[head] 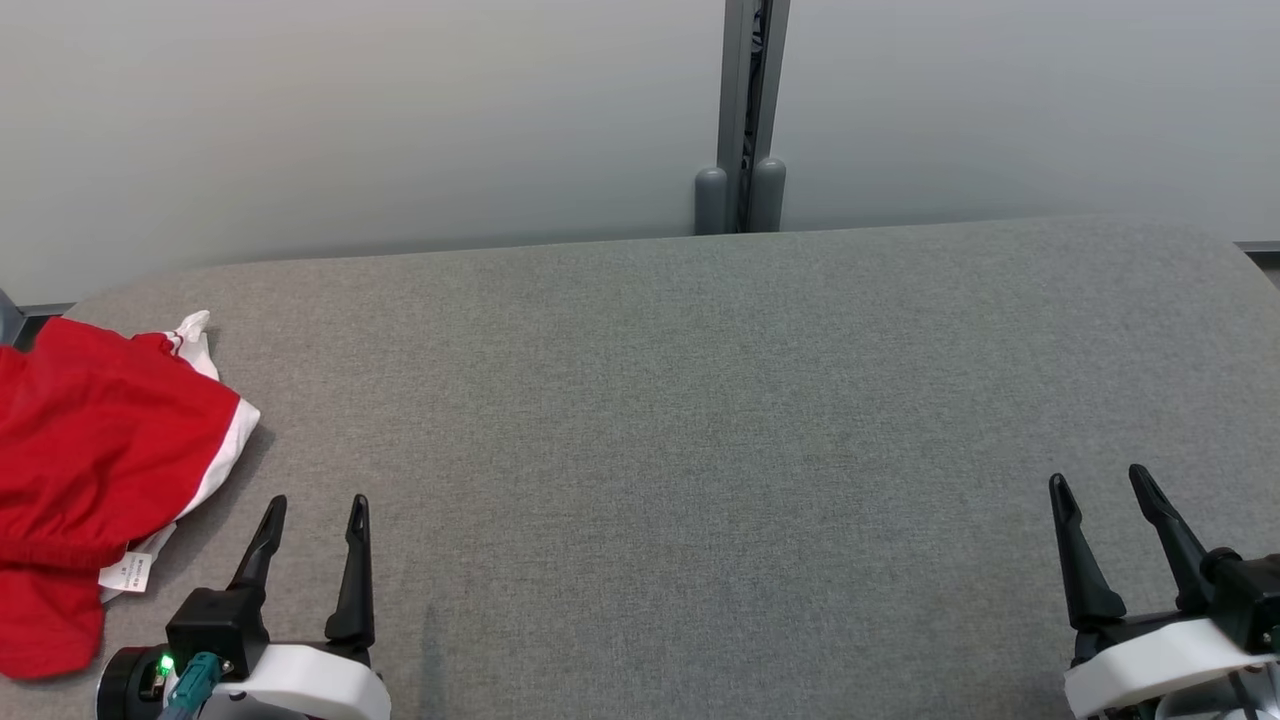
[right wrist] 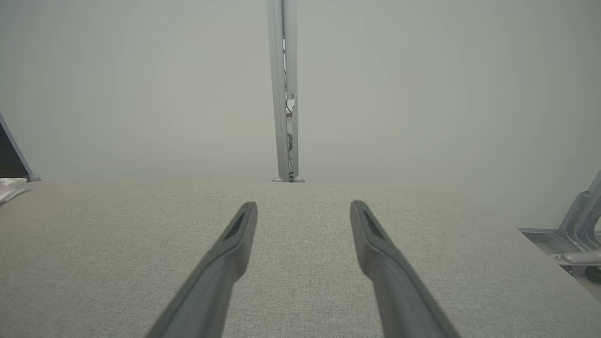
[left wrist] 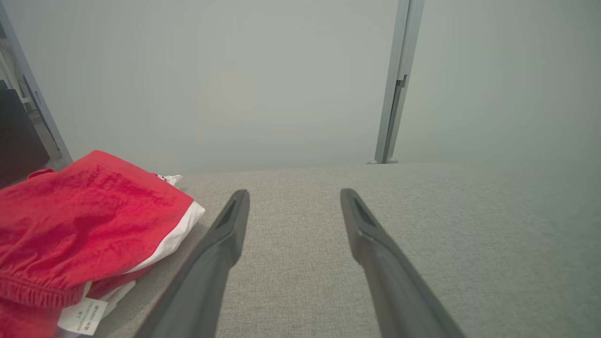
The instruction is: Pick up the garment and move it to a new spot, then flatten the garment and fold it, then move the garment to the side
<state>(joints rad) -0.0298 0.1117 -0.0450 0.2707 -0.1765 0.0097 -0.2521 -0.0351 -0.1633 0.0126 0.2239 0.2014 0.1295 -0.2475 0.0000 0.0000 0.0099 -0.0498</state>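
2 grippers hover low over the table [head: 700, 450], a wide surface covered in grey woven fabric.

- Left gripper [head: 318, 502]: lower left of the head view, its 2 dark fingers spread wide, nothing between them, tips pointing toward the back of the table.
- Right gripper [head: 1098, 476]: lower right of the head view, fingers parted just as wide, empty, well apart from the cloth.
- Garment [head: 100, 450]: red with white trim [head: 228, 440], lying crumpled in a loose heap at the table's far left. The head view's left border cuts it off.
- The garment sits just to the left of the left gripper. They look apart, not touching.
- Care label [head: 128, 575]: small and white, poking out at the garment's near edge and lying on the grey fabric close to the left gripper's outer finger.
- The left wrist view shows a gathered elastic hem along the heap's near side.
- Behind the table: pale wall panels, split by a grey vertical post [head: 745, 120] with 2 rounded feet at the table's back edge.
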